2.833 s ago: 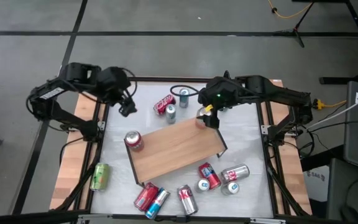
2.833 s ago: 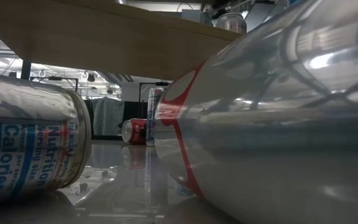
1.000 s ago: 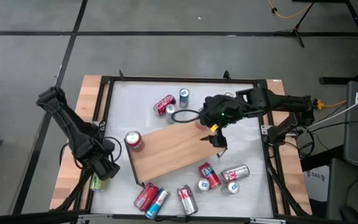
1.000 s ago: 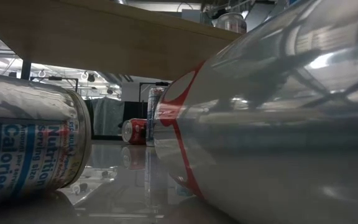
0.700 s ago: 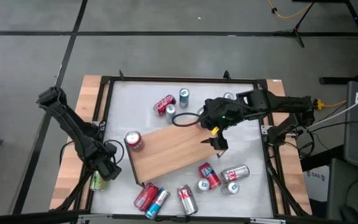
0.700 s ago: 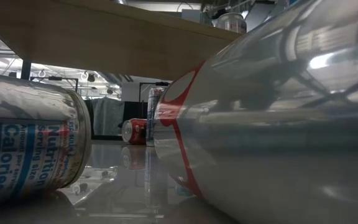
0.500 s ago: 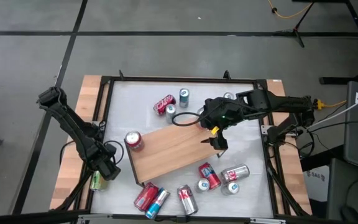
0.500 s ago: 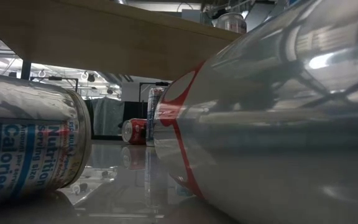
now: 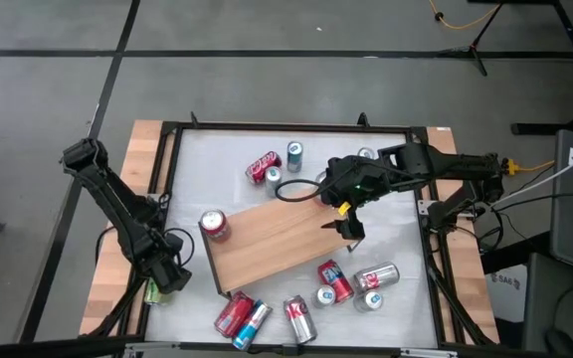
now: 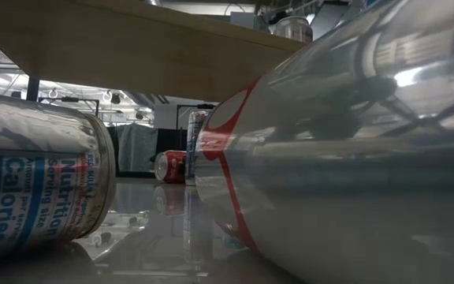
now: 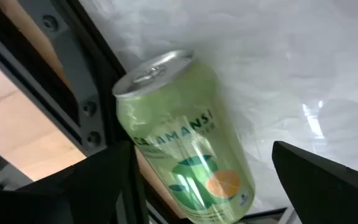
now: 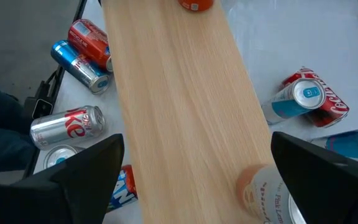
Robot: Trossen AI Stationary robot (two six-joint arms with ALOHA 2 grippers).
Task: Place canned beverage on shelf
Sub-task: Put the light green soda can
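Left pincer poised over the green can, and the grab could still go wrong

From above, the left pincer (image 9: 167, 277) hangs at the white worktop (image 9: 386, 199) edge beside the flat light-brown wooden shelf (image 9: 282, 239); the right pincer (image 9: 349, 231) hovers apart over that board. In the left wrist view, fingers spread wide around the lying pale-green drinks can (image 11: 182, 140), which may roll or jam against the black rim (image 11: 73, 106)

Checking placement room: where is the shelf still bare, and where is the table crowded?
The shelf is bare between the red can at its left end and the can under the right tool. Crowded: the table's near edge, packed with cans.
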